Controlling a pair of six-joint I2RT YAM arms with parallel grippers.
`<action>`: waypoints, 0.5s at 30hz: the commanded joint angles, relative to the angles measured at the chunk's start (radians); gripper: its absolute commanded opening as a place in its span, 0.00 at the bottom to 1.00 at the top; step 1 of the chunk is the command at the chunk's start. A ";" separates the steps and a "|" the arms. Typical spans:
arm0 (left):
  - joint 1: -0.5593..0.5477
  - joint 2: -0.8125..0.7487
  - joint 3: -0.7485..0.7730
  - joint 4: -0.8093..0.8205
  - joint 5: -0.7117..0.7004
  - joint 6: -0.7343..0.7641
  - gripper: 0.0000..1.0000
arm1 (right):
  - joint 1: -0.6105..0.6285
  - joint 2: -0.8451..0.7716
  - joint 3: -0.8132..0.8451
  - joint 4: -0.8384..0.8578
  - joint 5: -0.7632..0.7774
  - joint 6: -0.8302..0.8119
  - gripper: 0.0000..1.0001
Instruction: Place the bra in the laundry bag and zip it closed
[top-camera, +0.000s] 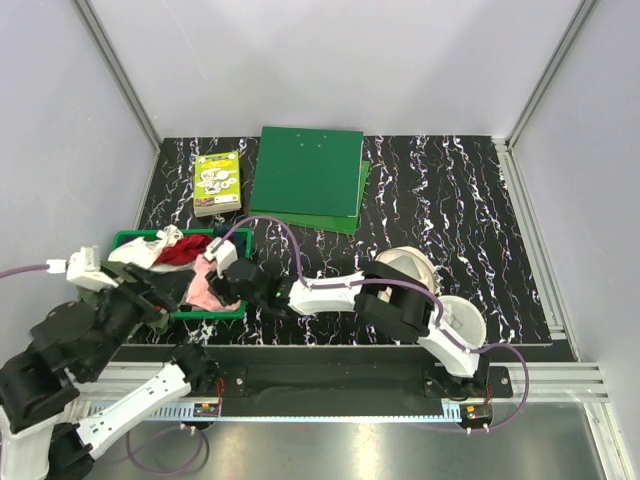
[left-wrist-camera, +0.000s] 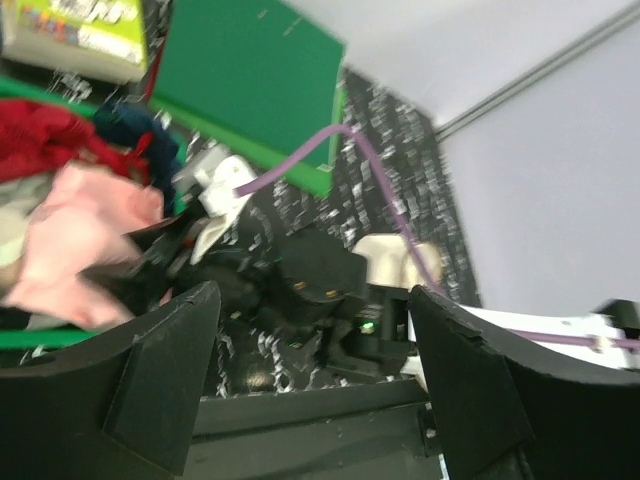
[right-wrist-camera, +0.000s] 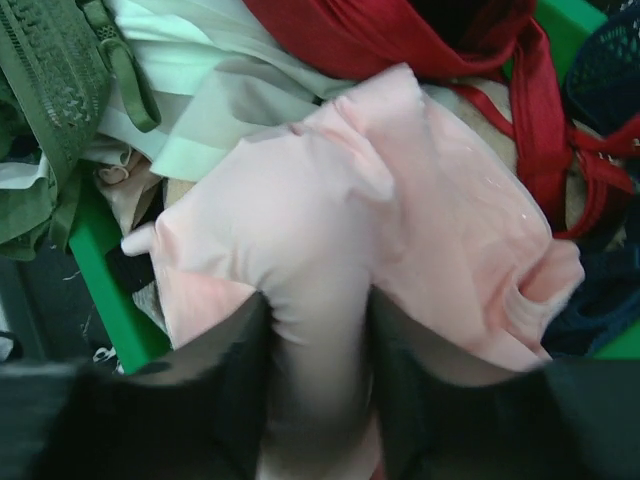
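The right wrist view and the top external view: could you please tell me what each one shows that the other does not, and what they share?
Only the right wrist view shows a fold of the bra filling the gap between the right gripper's fingers. Only the top external view shows the laundry bag lying open at the right of the table, and the green folders and small box at the back. Both show the bra, the red cloth and the green basket.
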 joint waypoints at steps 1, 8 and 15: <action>-0.011 0.173 0.011 -0.116 -0.074 -0.114 0.82 | -0.061 -0.099 -0.110 0.095 -0.074 0.088 0.31; -0.010 0.282 0.034 -0.095 -0.074 -0.097 0.84 | -0.124 -0.229 -0.289 0.232 -0.261 0.222 0.09; -0.010 0.320 0.031 0.002 -0.027 -0.031 0.84 | -0.229 -0.367 -0.573 0.591 -0.510 0.504 0.07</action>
